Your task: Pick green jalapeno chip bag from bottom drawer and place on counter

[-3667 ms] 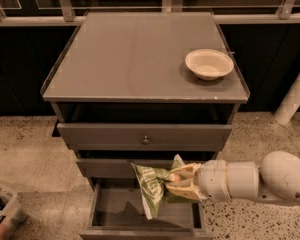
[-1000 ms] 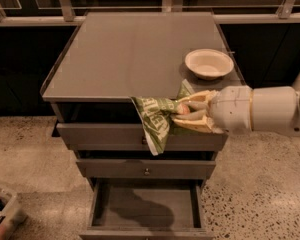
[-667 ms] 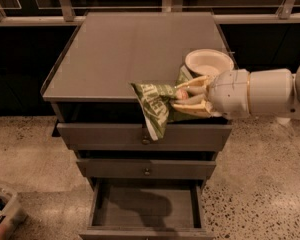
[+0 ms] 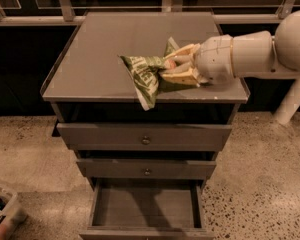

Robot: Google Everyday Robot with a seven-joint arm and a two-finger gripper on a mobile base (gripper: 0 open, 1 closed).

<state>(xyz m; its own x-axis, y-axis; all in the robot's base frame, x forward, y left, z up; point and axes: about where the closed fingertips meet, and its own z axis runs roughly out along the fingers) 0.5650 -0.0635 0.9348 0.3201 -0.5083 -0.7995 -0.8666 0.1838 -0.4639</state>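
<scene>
Camera view: green jalapeno chip bag is clamped by gripper over counter; bottom drawer left open.

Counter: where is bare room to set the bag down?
The counter is bare on its left half, up to the green jalapeno chip bag, and along the back. The front right is crowded: the gripper holds the bag there, and the arm hides the right side.
</scene>
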